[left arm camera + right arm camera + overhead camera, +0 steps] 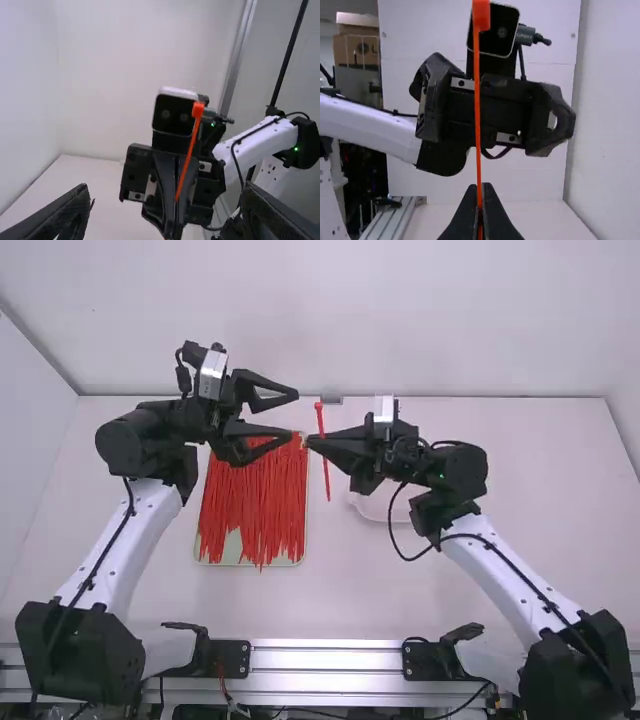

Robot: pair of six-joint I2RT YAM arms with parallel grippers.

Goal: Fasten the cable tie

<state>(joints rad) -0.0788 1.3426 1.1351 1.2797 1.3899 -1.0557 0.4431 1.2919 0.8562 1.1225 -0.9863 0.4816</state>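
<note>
Your right claw (480, 212) is pinching a red tie (477, 125), fingers pressed together on its strap, and the tie is standing upright above the bench (450, 580) with its head uppermost. Just past it, your left claw (292, 416) is facing the right one with its fingers spread wide. Below the left claw, more red ties (252, 505) are lying heaped on a tray (232, 558).
</note>
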